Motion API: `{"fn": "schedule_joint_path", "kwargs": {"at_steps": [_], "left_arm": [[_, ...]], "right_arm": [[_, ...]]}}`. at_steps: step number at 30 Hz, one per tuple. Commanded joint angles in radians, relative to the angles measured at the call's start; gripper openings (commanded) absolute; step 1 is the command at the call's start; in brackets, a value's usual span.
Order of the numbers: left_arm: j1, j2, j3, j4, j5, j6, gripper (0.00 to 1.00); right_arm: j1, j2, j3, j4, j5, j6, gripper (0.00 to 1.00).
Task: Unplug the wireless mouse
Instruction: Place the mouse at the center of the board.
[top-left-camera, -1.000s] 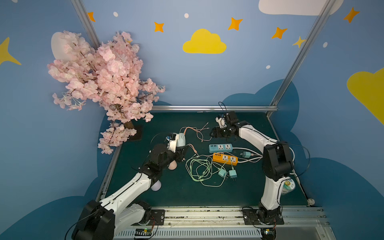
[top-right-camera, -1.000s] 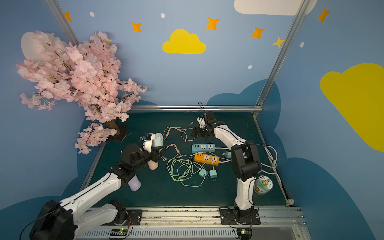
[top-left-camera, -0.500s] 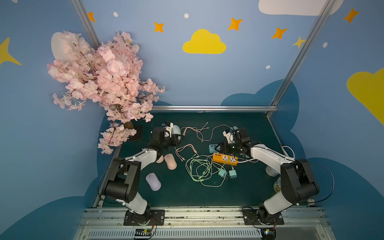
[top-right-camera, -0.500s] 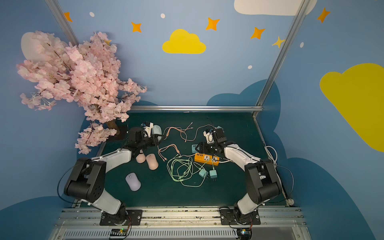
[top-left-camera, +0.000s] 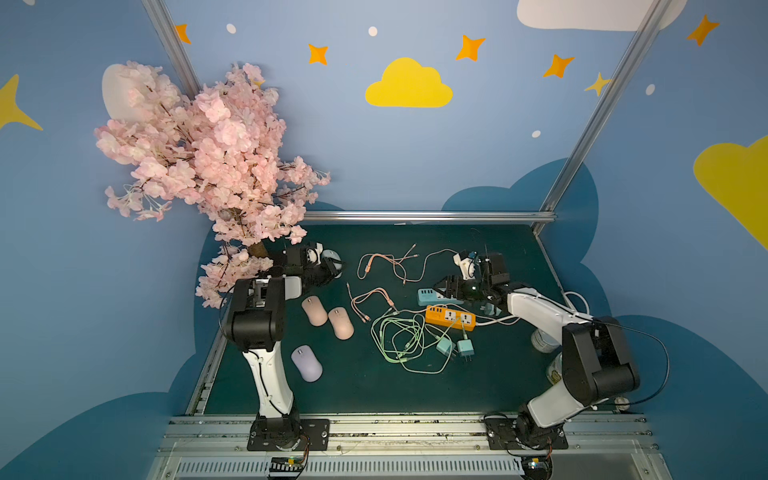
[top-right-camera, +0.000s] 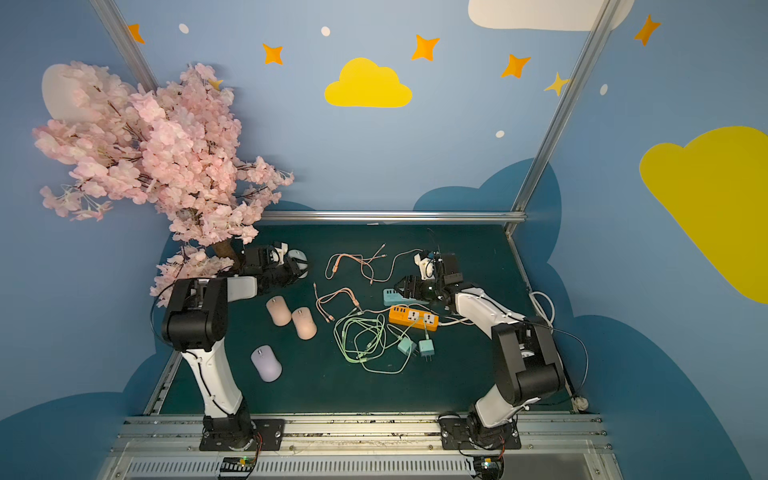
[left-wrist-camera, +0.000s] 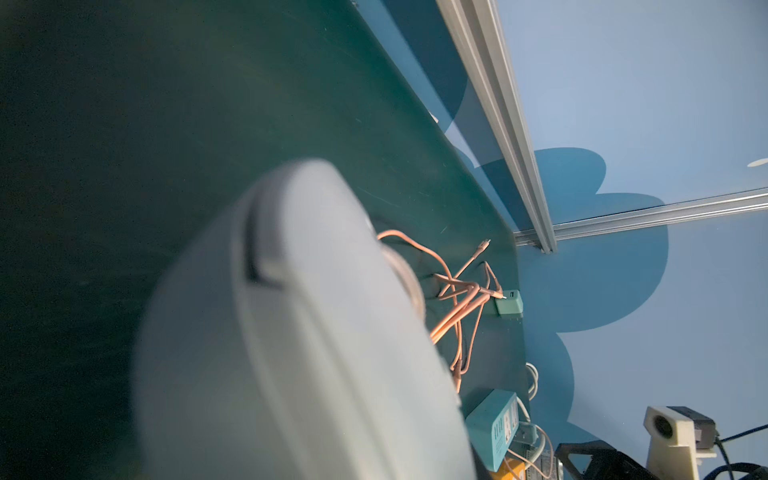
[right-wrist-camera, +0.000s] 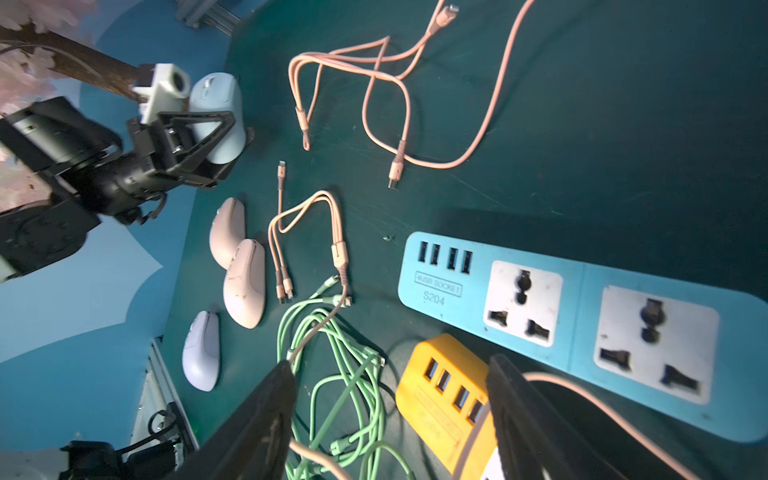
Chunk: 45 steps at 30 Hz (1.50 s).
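Observation:
A pale blue wireless mouse (top-left-camera: 335, 257) (left-wrist-camera: 299, 332) is at the back left of the green mat, beside the tree trunk. My left gripper (top-left-camera: 329, 269) (right-wrist-camera: 208, 137) is shut on its sides. The mouse fills the left wrist view and hides the jaws there. I see no cable in the mouse. A loose pink cable (top-left-camera: 390, 262) lies just right of it. My right gripper (top-left-camera: 446, 286) (right-wrist-camera: 390, 370) is open and empty. It hovers above the blue power strip (right-wrist-camera: 582, 316) and the orange power strip (right-wrist-camera: 444, 390).
Two pink mice (top-left-camera: 314, 311) (top-left-camera: 340, 323) and a purple mouse (top-left-camera: 306, 363) lie at the front left. Tangled green cables (top-left-camera: 401, 338), a second pink cable (top-left-camera: 370, 299) and two teal chargers (top-left-camera: 444, 345) fill the middle. The blossom tree (top-left-camera: 208, 166) overhangs the back left corner.
My left gripper has carried the pale blue mouse a little further left, closer to the tree. My right gripper has come from the back to above the power strips.

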Motion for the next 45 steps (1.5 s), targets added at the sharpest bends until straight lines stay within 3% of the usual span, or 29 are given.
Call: {"fn": "schedule_joint_path", "kwargs": {"at_steps": [1, 12, 17, 20, 24, 28, 37, 45], "left_arm": [[-0.002, 0.036, 0.068, -0.075, 0.047, -0.007, 0.31], [0.023, 0.159, 0.112, -0.083, 0.063, -0.121, 0.4], [0.027, 0.146, 0.088, -0.135, 0.046, -0.119, 0.62], [0.033, 0.12, 0.056, -0.162, 0.007, -0.118, 0.8], [0.04, 0.104, 0.057, -0.259, -0.024, -0.104, 0.86], [0.038, 0.074, 0.06, -0.377, -0.093, -0.085, 0.99], [0.03, 0.026, 0.117, -0.714, -0.329, -0.05, 0.99], [-0.005, -0.049, 0.111, -0.734, -0.326, 0.03, 0.99]], "right_arm": [[-0.008, 0.018, -0.01, 0.03, -0.036, 0.016, 0.74], [-0.019, 0.026, -0.01, 0.035, -0.049, 0.02, 0.74], [-0.019, 0.032, -0.007, 0.039, -0.069, 0.028, 0.74], [-0.019, 0.031, -0.007, 0.042, -0.08, 0.032, 0.75], [-0.019, 0.033, -0.004, 0.042, -0.099, 0.037, 0.79], [-0.018, 0.027, -0.004, 0.042, -0.109, 0.043, 0.79], [-0.012, 0.028, 0.001, 0.04, -0.141, 0.059, 0.81], [0.012, 0.0, 0.002, 0.026, -0.134, 0.043, 0.81]]}}
